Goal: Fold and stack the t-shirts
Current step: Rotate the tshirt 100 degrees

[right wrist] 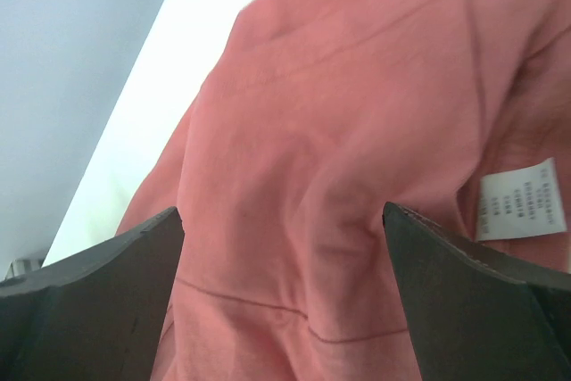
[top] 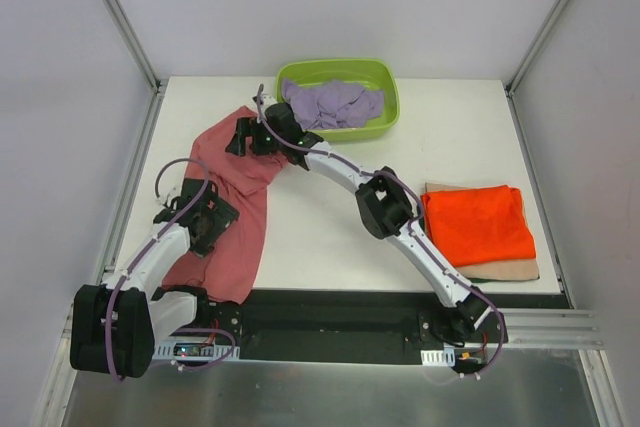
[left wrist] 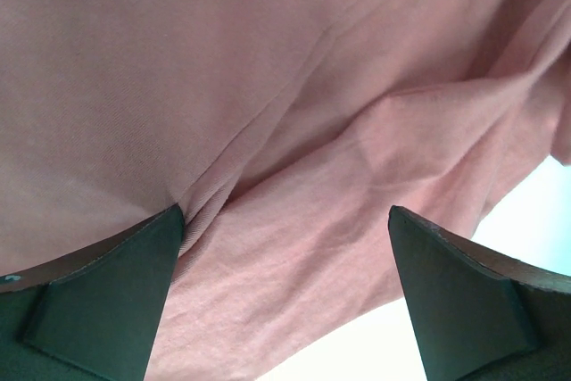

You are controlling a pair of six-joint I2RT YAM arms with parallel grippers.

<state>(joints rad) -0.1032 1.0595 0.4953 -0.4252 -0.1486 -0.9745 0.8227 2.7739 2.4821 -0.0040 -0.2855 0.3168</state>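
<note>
The salmon-red t-shirt [top: 240, 209] lies rumpled along the left of the table. It fills the left wrist view [left wrist: 268, 86] and the right wrist view [right wrist: 357, 131], where its white label [right wrist: 522, 200] shows. My left gripper [top: 208, 219] hovers open low over the shirt's middle, jaws wide apart. My right gripper [top: 248, 135] is open over the shirt's far end. The orange t-shirt [top: 474, 223] lies folded on the folded tan t-shirt [top: 505, 271] at the right. The lavender t-shirt [top: 330, 104] is crumpled in the tub.
The lime-green tub [top: 392, 97] stands at the back centre. The white table [top: 330, 237] is walled by grey panels left, right and behind. A black strip runs along the near edge by the arm bases.
</note>
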